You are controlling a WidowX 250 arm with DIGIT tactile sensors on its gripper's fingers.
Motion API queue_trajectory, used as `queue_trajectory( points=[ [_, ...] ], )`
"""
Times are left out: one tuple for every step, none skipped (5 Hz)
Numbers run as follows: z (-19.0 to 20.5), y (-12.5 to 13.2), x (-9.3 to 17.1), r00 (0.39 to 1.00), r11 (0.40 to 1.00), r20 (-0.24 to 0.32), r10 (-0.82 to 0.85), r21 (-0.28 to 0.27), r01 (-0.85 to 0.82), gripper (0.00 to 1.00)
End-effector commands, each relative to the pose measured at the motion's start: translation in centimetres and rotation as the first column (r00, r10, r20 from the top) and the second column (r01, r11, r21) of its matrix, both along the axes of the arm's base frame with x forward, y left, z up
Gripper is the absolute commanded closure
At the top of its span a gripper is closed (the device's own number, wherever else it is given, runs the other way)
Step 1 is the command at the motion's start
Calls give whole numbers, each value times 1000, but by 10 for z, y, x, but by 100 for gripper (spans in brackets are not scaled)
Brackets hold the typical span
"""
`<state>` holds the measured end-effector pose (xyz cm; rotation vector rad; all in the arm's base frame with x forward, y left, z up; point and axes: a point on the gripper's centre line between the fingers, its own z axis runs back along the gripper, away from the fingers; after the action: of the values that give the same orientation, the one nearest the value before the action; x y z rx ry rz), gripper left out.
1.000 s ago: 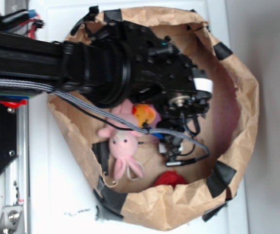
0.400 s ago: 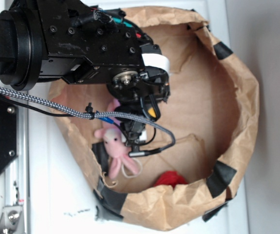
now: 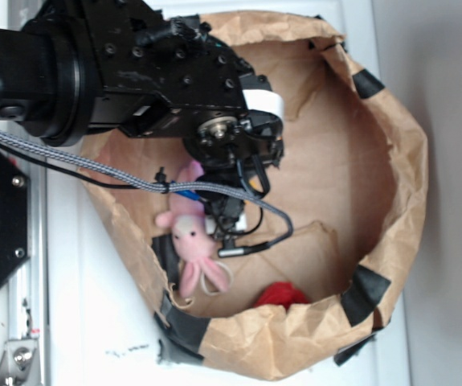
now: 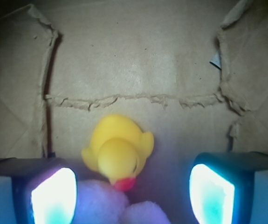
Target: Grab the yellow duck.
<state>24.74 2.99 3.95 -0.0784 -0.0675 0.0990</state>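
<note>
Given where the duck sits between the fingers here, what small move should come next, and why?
Probably descend straight onto the yellow duck. The tool is open with the duck lying between its fingers, slightly left of centre, and pink plush touching its beak.

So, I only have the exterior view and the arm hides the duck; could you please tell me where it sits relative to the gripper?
Observer: In the wrist view the yellow duck lies on the paper bag floor, between the fingers of the gripper, nearer the image-left one.
Operator: Thanks. Are the jaws open?
Observer: Yes, wide open; neither finger touches the duck.
Operator: Is anything crowding it?
Observer: The pink plush sits right against its beak, at the picture's bottom edge.
</note>
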Motion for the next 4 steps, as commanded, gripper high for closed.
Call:
queue_trajectory(
  points=[
    [-1,-3,19,1000,1000,16,16,-5,-16,0],
    [0,-5,20,1000,1000,23,18,-11,-18,0],
    [-5,-6,20,1000,1000,10,8,-1,-8,0],
    [-5,-6,20,1000,1000,-5,-4,9,4,0]
  ],
)
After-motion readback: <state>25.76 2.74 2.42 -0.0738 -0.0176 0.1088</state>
